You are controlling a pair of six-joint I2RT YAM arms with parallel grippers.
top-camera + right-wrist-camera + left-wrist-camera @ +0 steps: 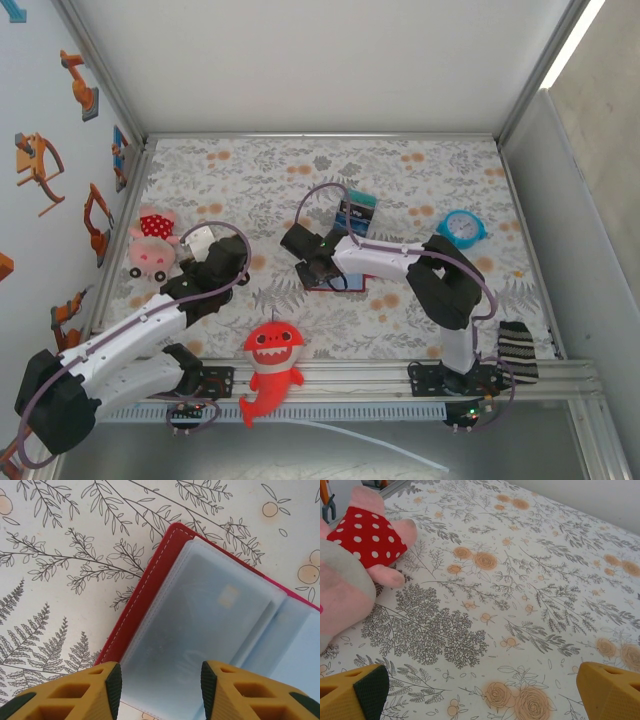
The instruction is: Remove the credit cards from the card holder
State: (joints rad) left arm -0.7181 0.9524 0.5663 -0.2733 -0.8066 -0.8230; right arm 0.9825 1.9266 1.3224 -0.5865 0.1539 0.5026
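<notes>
The card holder lies open flat on the flowered cloth, its dark red edge with white stitching framing bluish-grey clear sleeves. Through the near sleeve a pale blue credit card with a gold chip shows, still inside. My right gripper hovers open just over that sleeve, one finger on each side, holding nothing. From above, the right gripper covers most of the card holder. My left gripper is open over bare cloth beside the pig plush, and its fingertips are far apart.
A pink pig plush in a red dotted top lies at the left. A teal-blue-black striped block stands behind the holder. A blue alarm clock is at right, a red shark plush at the front edge, a striped sock front right.
</notes>
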